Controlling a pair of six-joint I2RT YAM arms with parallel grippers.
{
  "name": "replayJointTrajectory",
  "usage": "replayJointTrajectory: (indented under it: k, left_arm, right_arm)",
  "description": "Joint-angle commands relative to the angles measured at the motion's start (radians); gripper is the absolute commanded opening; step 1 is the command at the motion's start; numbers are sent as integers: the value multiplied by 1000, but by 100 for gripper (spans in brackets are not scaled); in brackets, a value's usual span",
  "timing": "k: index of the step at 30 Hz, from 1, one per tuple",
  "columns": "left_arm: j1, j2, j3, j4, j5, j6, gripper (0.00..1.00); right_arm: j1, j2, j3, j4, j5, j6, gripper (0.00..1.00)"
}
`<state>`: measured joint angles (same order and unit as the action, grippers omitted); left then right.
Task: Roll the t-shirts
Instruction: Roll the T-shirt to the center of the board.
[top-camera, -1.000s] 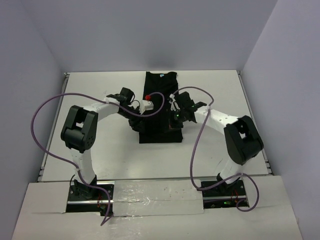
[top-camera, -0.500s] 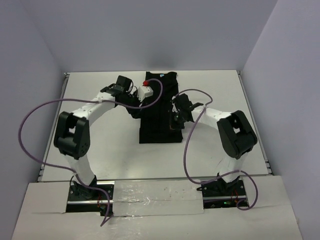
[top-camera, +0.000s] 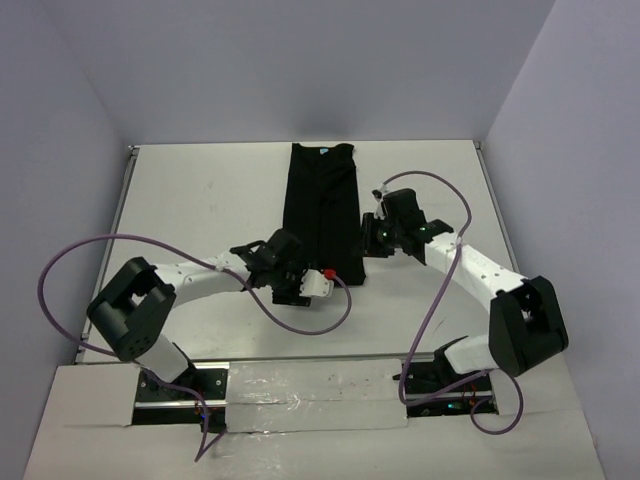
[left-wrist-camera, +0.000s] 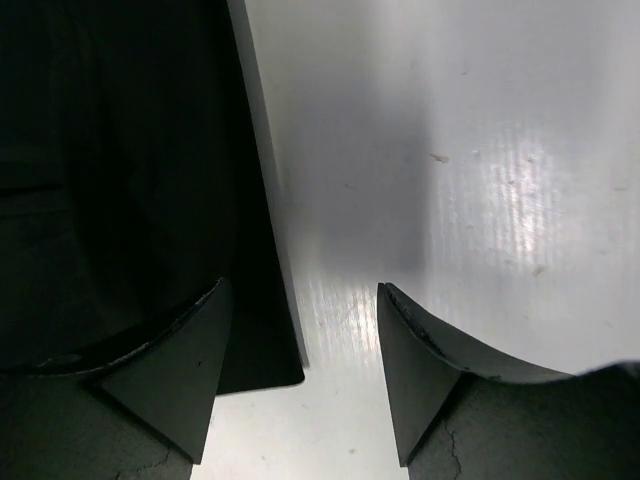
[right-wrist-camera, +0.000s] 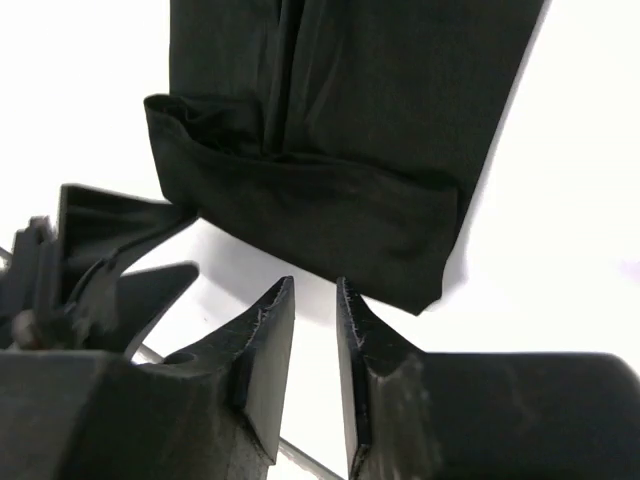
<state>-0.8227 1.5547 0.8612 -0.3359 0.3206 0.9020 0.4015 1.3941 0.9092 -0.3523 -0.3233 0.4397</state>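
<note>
The black t-shirt (top-camera: 322, 205) lies as a long narrow strip in the upper middle of the overhead view, its blue label (top-camera: 325, 151) at the top end. In the right wrist view its lower end is turned over into a first fold, flat on the white tabletop (top-camera: 200, 200).

The left end effector (left-wrist-camera: 305, 365) sits low at the strip's bottom left corner with its fingers (left-wrist-camera: 175, 375) spread apart, one over the cloth and one over bare tabletop, gripping nothing. The right end effector (right-wrist-camera: 315, 345) is just beside the strip's right edge, fingers nearly together with only a thin gap, holding nothing.
</note>
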Motion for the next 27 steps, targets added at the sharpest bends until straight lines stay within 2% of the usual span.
replayJointTrajectory:
  k: [1, 6, 9, 13, 17, 18, 20, 21, 22, 23, 25, 26, 27]
  left_arm:
    - [-41, 15, 36, 109, -84, 32, 68]
    - [-61, 10, -59, 167, -144, 67, 68]
    - [-62, 42, -56, 189, -189, 57, 66]
    - [-61, 96, -36, 222, -236, 22, 64]
    - [-56, 119, -16, 244, -256, -21, 44]
    - [-53, 119, -14, 244, -249, -28, 33]
    - [-50, 114, -16, 248, -244, -38, 22]
    - [-47, 113, -14, 245, -230, -43, 12]
    - [-40, 111, -5, 232, -223, -60, 5]
    - [-33, 110, 4, 224, -213, -74, 0]
    - [-6, 107, 42, 164, -151, -100, 0]
    - [8, 105, 54, 143, -122, -107, 0]
    - [37, 105, 85, 118, -53, -118, 0]
  right_arm:
    - [5, -73, -53, 36, 26, -21, 32]
    - [5, -127, -105, 39, 41, -22, 33]
    - [5, -139, -116, 39, 14, -41, 34]
    - [5, -159, -128, 29, -31, -119, 40]
    - [10, -174, -125, 9, 16, -228, 43]
    - [10, -188, -131, 18, 38, -277, 43]
    - [10, -265, -173, 79, 41, -361, 44]
    - [10, -297, -191, 108, 40, -387, 44]
    - [10, -331, -231, 165, 23, -419, 45]
    - [8, -393, -249, 182, 1, -509, 46]
    - [13, -460, -311, 234, -65, -617, 46]
    - [17, -525, -337, 245, -94, -771, 46]
    - [26, -558, -383, 253, -150, -856, 50]
